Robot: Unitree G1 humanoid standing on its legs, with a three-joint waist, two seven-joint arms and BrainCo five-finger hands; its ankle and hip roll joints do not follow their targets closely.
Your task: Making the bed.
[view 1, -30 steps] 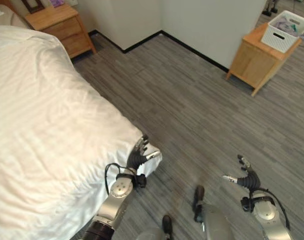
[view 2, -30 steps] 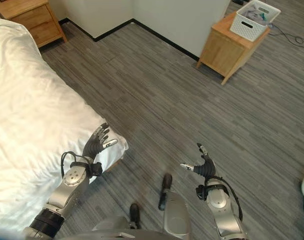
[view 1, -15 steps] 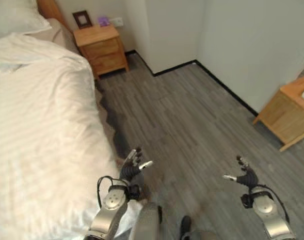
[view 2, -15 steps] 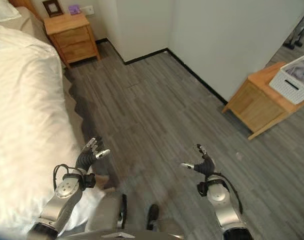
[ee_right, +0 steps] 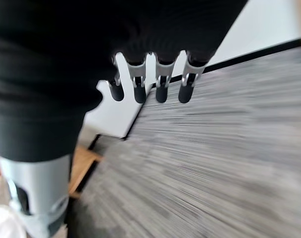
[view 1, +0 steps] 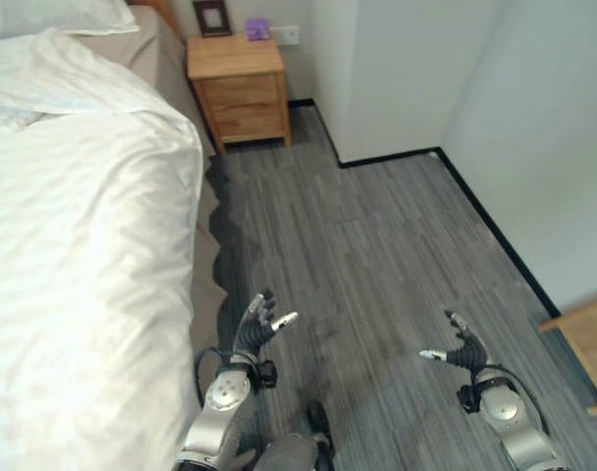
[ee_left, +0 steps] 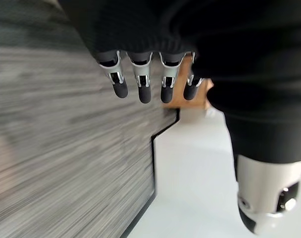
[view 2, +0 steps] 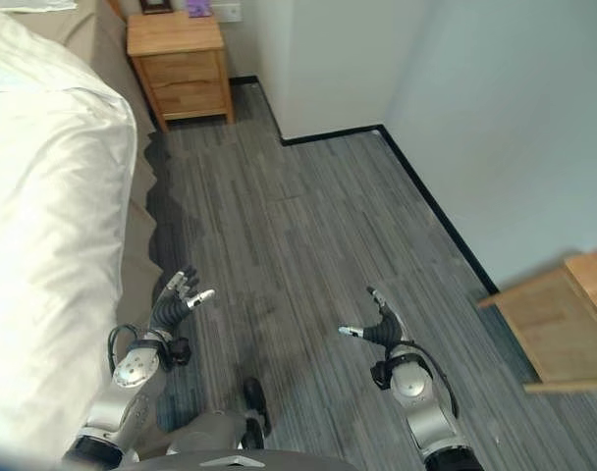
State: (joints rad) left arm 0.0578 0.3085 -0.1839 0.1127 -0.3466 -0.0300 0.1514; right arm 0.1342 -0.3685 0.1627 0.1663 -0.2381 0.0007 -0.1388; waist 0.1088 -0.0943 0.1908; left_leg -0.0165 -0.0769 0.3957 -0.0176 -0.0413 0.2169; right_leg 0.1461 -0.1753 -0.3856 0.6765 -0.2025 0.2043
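The striped white duvet [view 1: 82, 255] drapes smooth over the bed on the left, while left hand [view 1: 255, 328] and right hand [view 1: 460, 350] hang released, fingers straight, above grey plank floor [view 1: 377, 255].

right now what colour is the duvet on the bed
White, with faint woven stripes; the duvet shows best in the left eye view.

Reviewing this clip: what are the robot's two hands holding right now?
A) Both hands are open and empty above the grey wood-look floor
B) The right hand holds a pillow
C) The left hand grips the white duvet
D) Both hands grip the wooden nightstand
A: the left hand and right hand hover with fingers spread above the grey wood-look floor, beside the white striped duvet, holding nothing.
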